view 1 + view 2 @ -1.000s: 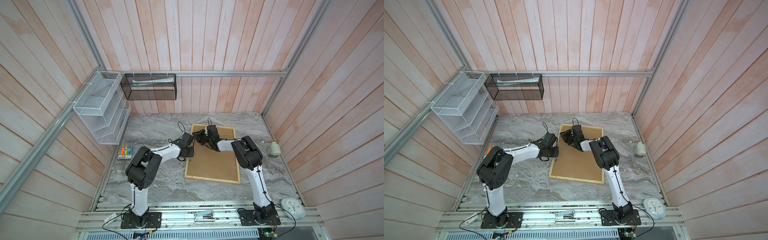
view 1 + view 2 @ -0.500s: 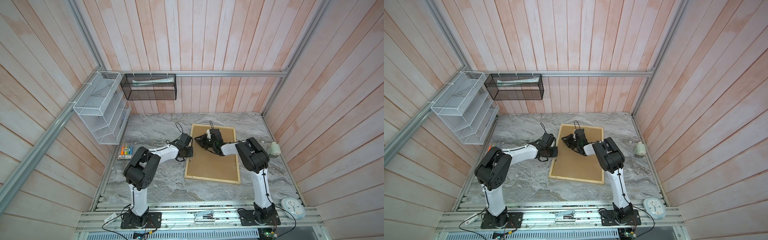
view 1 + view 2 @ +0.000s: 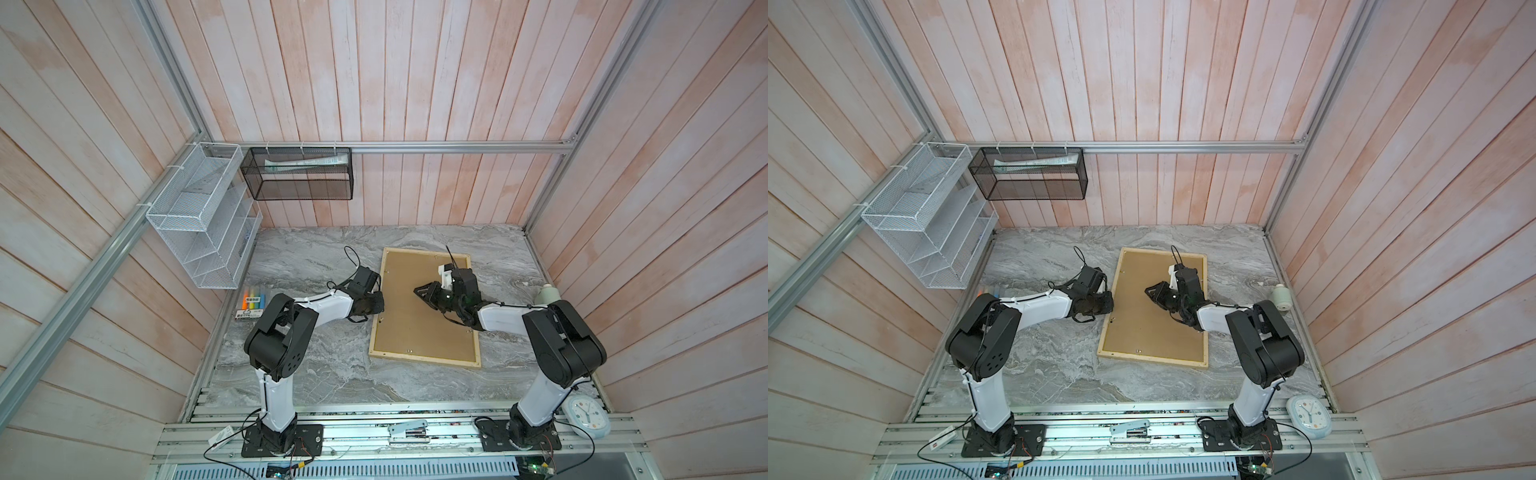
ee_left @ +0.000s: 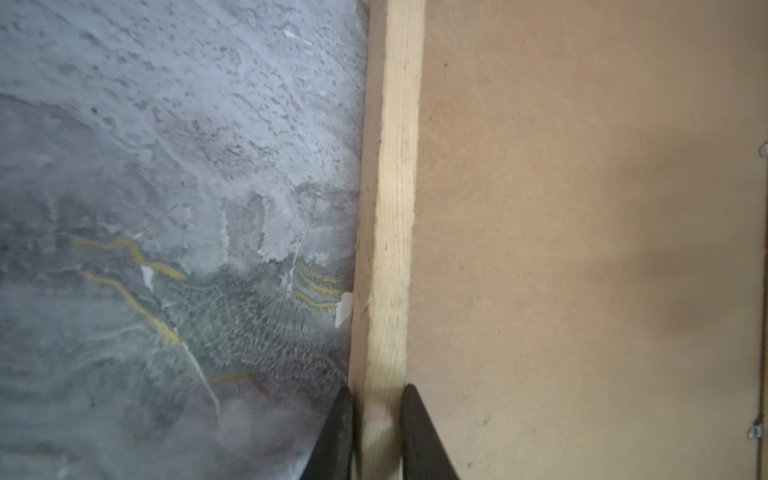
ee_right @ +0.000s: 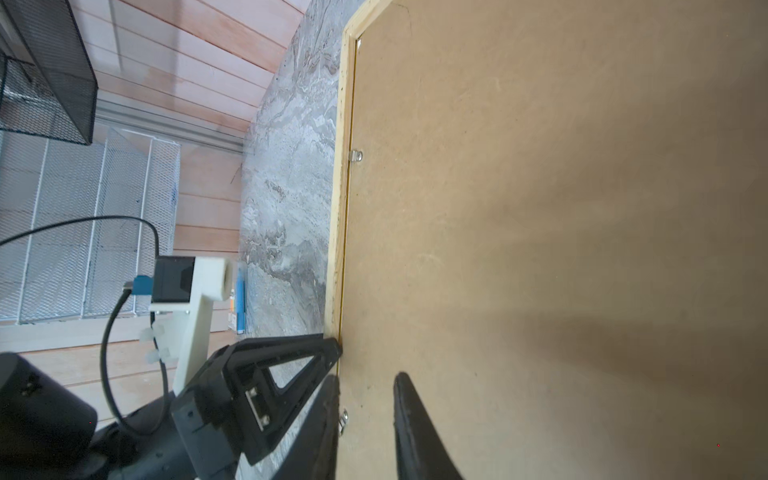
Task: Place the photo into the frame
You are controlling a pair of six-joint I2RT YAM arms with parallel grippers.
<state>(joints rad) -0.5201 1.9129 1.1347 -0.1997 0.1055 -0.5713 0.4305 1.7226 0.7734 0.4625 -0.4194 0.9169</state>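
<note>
The frame (image 3: 424, 359) (image 3: 1152, 358) of pale wood lies face down on the marble table, and a brown backing board (image 3: 415, 324) fills it. The photo is hidden. My left gripper (image 3: 376, 307) (image 3: 1106, 305) is at the frame's left side. In the left wrist view the left gripper (image 4: 376, 395) is shut on the wooden strip (image 4: 392, 208), one finger on each side. My right gripper (image 3: 419, 291) (image 5: 365, 382) hangs over the board near its left side, with its fingers apart and nothing between them. A metal tab (image 5: 355, 156) sits on the frame's inner edge.
A pack of highlighters (image 3: 251, 303) lies at the table's left edge. A white wire rack (image 3: 203, 232) and a black mesh basket (image 3: 299, 178) hang on the walls. A small pale object (image 3: 548, 295) stands at the right edge; a clock (image 3: 588, 419) and stapler (image 3: 409, 430) lie in front.
My right gripper has drawn back from the frame's far left corner, rightwards and nearer over the board. The left gripper stays on the frame's left edge.
</note>
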